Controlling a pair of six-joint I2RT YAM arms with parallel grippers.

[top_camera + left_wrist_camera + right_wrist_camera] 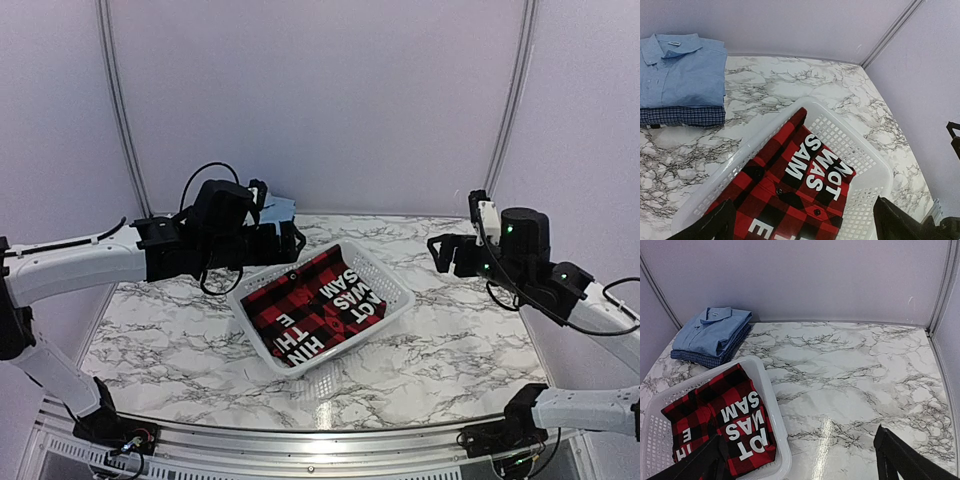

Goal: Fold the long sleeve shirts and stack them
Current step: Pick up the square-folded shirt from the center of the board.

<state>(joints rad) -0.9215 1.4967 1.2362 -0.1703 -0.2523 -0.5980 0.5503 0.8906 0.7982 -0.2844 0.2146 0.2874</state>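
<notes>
1. Near the middle of the overhead view, the red-and-black plaid shirt lies in the white mesh basket. Its white block letters face up, and it covers most of the basket floor.
2. At the upper left of the left wrist view, the light blue collared shirt lies folded on top of the dark blue checked shirt. This stack sits on the marble table, apart from the basket.
3. The left gripper hangs by the basket's upper-left side in the overhead view. Its fingers are spread wide and grasp nothing, and in its own camera the plaid shirt shows between them.
4. The right gripper hovers at the right of the overhead view, beyond the basket's right corner. Its fingers are also spread apart and empty, with bare marble and the basket's edge beneath.
</notes>
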